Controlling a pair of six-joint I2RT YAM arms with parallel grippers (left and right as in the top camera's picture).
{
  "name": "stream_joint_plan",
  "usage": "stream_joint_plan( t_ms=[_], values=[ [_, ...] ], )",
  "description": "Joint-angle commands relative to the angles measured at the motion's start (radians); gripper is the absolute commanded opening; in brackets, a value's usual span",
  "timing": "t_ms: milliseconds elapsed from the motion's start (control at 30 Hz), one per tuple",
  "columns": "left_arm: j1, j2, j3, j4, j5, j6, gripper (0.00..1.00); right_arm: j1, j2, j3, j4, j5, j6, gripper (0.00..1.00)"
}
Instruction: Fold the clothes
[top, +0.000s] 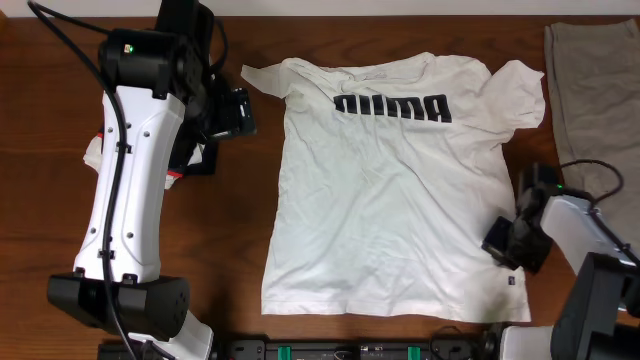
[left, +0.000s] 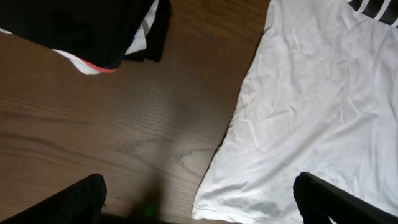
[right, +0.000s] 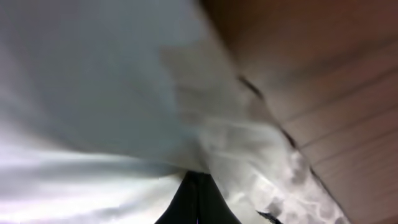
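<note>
The white T-shirt (top: 390, 190) lies flat in the middle of the table, black block lettering (top: 392, 106) toward the far side. My right gripper (top: 505, 243) sits at the shirt's right side edge near the hem. In the right wrist view its fingers (right: 198, 199) are closed together, pinching white cloth (right: 93, 93). A small black hem tag (top: 513, 283) shows just below it. My left gripper (top: 240, 112) hovers beside the left sleeve. In the left wrist view its fingers (left: 199, 211) are wide open and empty above the shirt's left edge (left: 311, 112).
A black folded garment with a red edge (left: 81, 31) lies at the left, partly under my left arm (top: 195, 155). A flat olive-grey cloth (top: 590, 90) lies at the far right. Bare wood (left: 124, 137) shows between the garment and the shirt.
</note>
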Motion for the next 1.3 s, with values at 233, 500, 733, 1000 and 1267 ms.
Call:
stream_joint_plan(
  t_ms=[233,500,733,1000,1267],
  values=[
    [0.000,0.008,-0.008,-0.003,-0.008,0.002,0.98,-0.198,0.079,0.125,0.103,0.152,-0.035,0.01],
    [0.000,0.008,-0.008,-0.003,-0.008,0.002,0.98,-0.206,0.240,0.306,0.171,0.153,-0.080,0.01],
    [0.000,0.008,-0.008,-0.003,-0.008,0.002,0.98,-0.206,0.315,0.581,0.028,0.114,-0.114,0.01],
    [0.000,0.008,-0.008,-0.003,-0.008,0.002,0.98,-0.176,0.286,0.800,-0.361,-0.110,-0.174,0.01],
    [0.000,0.008,-0.008,-0.003,-0.008,0.002,0.98,-0.122,0.286,0.519,-0.283,-0.105,-0.173,0.01]
  ],
)
